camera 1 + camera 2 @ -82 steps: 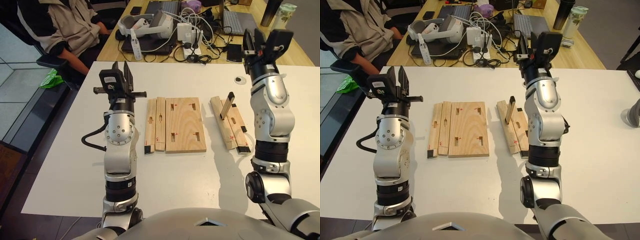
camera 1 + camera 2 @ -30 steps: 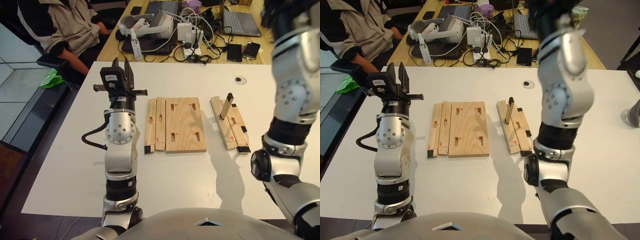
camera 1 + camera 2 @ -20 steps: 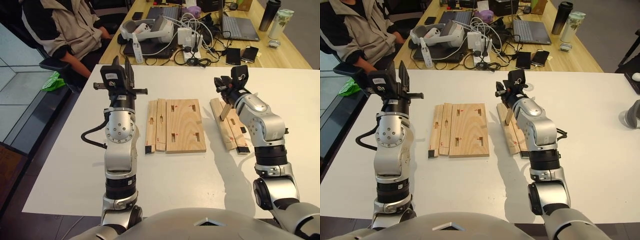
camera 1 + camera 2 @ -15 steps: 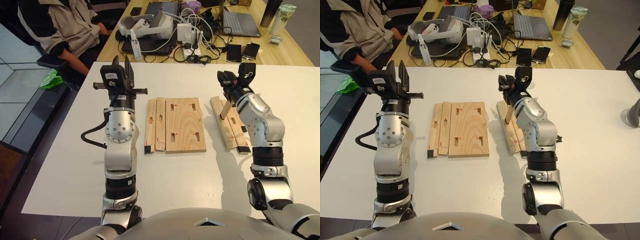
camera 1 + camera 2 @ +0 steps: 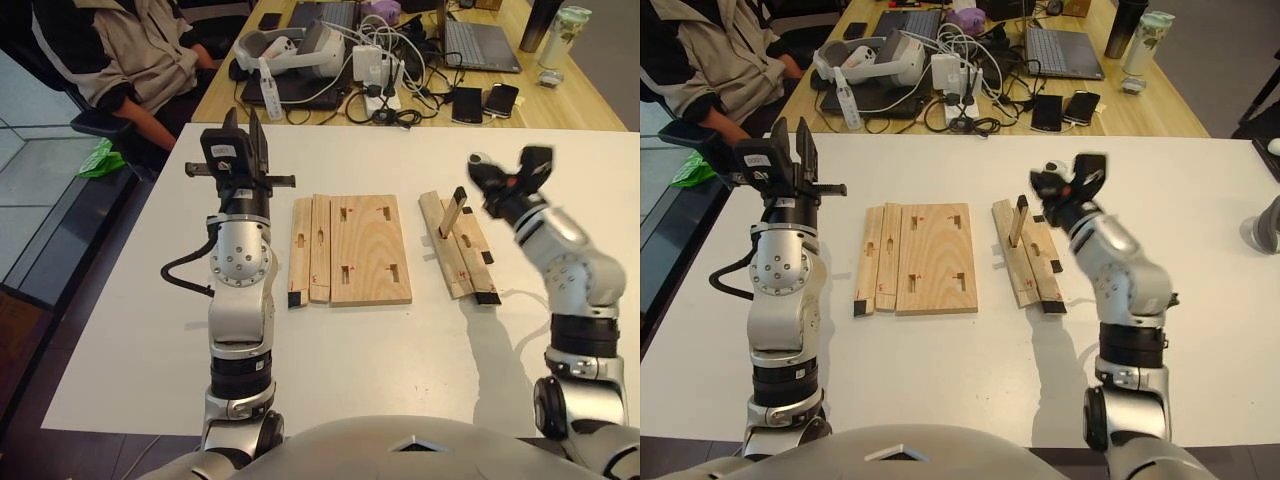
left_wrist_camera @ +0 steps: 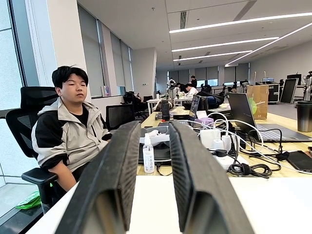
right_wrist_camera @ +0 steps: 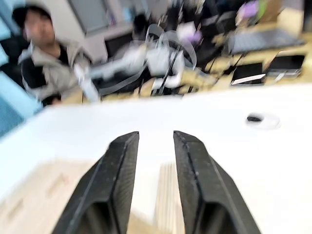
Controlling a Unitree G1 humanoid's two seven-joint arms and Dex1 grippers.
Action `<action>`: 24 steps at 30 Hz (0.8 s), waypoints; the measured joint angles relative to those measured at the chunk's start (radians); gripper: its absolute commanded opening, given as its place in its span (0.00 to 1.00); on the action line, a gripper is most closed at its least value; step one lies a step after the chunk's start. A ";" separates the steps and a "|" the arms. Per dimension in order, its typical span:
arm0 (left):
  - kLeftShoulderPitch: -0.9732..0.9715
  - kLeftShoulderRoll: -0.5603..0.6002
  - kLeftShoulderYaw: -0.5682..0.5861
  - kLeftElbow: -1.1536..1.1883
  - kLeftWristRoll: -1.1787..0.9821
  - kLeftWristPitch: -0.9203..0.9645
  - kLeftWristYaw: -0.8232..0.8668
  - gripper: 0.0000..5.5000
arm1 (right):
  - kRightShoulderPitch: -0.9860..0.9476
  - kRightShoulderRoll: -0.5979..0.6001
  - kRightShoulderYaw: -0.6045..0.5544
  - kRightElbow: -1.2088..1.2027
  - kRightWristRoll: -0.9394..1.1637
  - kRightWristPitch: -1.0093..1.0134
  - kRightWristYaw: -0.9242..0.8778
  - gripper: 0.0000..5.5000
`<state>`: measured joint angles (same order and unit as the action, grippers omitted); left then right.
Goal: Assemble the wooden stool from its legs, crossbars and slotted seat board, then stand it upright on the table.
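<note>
The slotted seat board (image 5: 370, 250) lies flat mid-table. Two wooden pieces (image 5: 310, 248) lie side by side against its left edge. To its right lies another group of wooden pieces (image 5: 462, 255), and a short dark-tipped piece (image 5: 453, 212) stands tilted up from them. My left gripper (image 5: 242, 128) is held upright above the table, left of the parts, open and empty, its fingers parted. My right gripper (image 5: 508, 168) hovers just right of the tilted piece, open, with nothing between its fingers (image 7: 122, 170).
A small round disc (image 7: 265, 118) lies on the white table (image 5: 330, 350) behind the right gripper. A wooden desk (image 5: 400, 60) behind holds a headset, laptops, phones and cables. A person sits at the back left. A grey object (image 5: 1265, 225) stands at the table's right edge.
My right arm came down from high above the table to the tilted piece, then shifted right, away from it. The left arm and wooden parts have not moved.
</note>
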<state>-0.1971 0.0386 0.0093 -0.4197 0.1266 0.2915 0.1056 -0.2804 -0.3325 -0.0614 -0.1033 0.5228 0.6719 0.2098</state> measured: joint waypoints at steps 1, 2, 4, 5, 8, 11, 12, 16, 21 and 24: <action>0.000 0.000 0.000 0.000 0.000 0.000 -0.001 0.19 | 0.013 0.000 0.025 -0.011 -0.010 0.003 0.009 0.24; 0.000 0.000 0.000 0.000 0.000 0.000 -0.001 0.19 | 0.030 0.005 0.049 -0.040 -0.009 0.010 0.031 0.24; 0.000 0.000 -0.001 0.000 0.000 0.000 -0.002 0.19 | 0.042 0.028 0.062 -0.100 0.024 0.017 0.072 0.24; 0.000 0.000 -0.002 -0.001 0.000 0.000 -0.002 0.19 | 0.042 0.043 0.052 -0.126 0.054 0.020 0.084 0.24; 0.000 0.000 -0.002 -0.001 0.002 0.000 -0.001 0.19 | -0.013 0.066 -0.029 -0.115 0.090 0.021 0.059 0.24; 0.001 -0.001 -0.005 0.001 0.002 -0.002 0.000 0.19 | -0.122 0.039 -0.071 0.059 -0.001 0.008 -0.020 0.32; 0.000 -0.001 -0.008 0.002 0.002 -0.002 0.000 0.19 | -0.151 0.030 -0.072 0.120 -0.033 0.002 -0.029 0.35; -0.002 -0.003 -0.013 0.006 0.002 -0.004 0.001 0.19 | -0.225 0.037 0.014 0.298 -0.136 -0.004 -0.014 0.44; -0.005 -0.008 -0.019 0.009 0.002 -0.004 0.006 0.19 | -0.332 0.099 0.102 0.521 -0.238 0.002 -0.003 0.44; -0.006 -0.010 -0.022 0.009 0.002 -0.004 0.008 0.19 | -0.407 0.102 0.126 0.636 -0.305 0.022 -0.007 0.44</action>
<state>-0.2030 0.0283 -0.0131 -0.4106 0.1287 0.2875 0.1132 -0.6873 -0.2309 0.0649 0.5330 0.2180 0.6942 0.2024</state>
